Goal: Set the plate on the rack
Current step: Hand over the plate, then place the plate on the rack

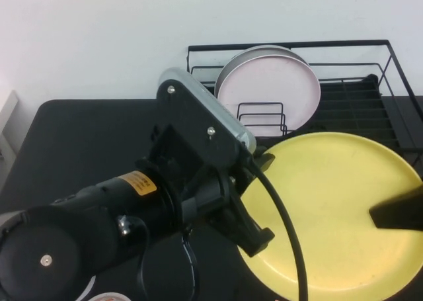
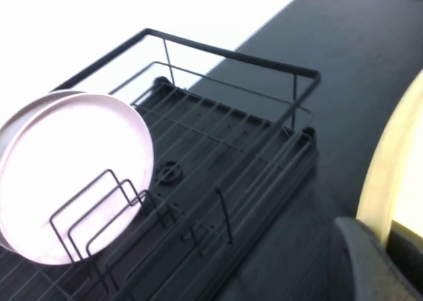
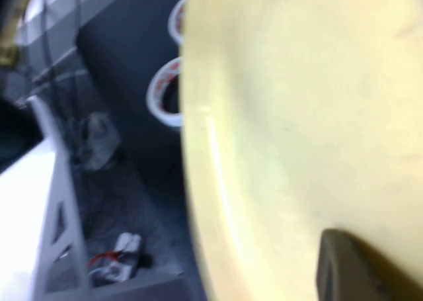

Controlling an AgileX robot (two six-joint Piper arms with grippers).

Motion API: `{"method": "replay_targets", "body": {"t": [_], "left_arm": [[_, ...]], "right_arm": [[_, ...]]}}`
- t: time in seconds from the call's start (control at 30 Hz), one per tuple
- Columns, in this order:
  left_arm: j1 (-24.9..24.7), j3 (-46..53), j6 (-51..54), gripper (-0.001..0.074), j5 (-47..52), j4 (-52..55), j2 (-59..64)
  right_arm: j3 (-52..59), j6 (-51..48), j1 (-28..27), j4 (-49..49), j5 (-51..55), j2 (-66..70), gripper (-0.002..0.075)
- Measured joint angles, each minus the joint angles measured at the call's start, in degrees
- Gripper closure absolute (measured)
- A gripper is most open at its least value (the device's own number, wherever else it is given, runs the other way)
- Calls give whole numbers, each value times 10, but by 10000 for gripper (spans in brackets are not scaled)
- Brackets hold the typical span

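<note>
The pale-yellow plate (image 1: 330,208) is held above the table in front of the black wire rack (image 1: 357,102). My left gripper (image 1: 254,202) is shut on the plate's left rim; in the left wrist view the rim (image 2: 390,169) sits between its fingers (image 2: 370,261). My right gripper (image 1: 396,215) is closing on the plate's right side, one finger (image 3: 357,268) lying on the plate's face (image 3: 297,116). The rack also shows in the left wrist view (image 2: 231,149), its right part free of dishes.
A pale pink plate (image 1: 268,92) stands upright in the rack's left slots with a grey plate behind it; it also shows in the left wrist view (image 2: 73,175). Rolls of tape (image 3: 165,92) lie on the black table (image 1: 79,142). A white wall is behind the rack.
</note>
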Motion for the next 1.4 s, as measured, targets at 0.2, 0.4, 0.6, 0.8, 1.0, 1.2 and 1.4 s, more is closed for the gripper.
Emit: {"method": "replay_targets", "body": {"t": [0.2, 0.4, 0.6, 0.8, 1.0, 1.2, 1.4], "left_arm": [[0, 0, 2, 535, -17, -9, 0], [0, 0, 2, 307, -29, -36, -8], [0, 0, 6, 275, -35, -111, -64], [24, 0, 49, 430, -38, -175, -122], [79, 6, 127, 699, -49, -311, -160], [114, 78, 210, 731, -90, -465, -191], [116, 170, 280, 735, -109, -562, -233]], "right_arm": [[0, -8, 0, -4, -49, 0, 599], [0, -46, 0, -4, -107, 0, 599], [-16, -142, 0, -4, -184, 1, 599], [-82, -166, 0, -4, -214, 31, 599], [-173, -182, 0, -5, -201, 114, 599], [-260, -202, 0, -7, -196, 192, 599], [-324, -268, 0, -6, -196, 258, 599]]}}
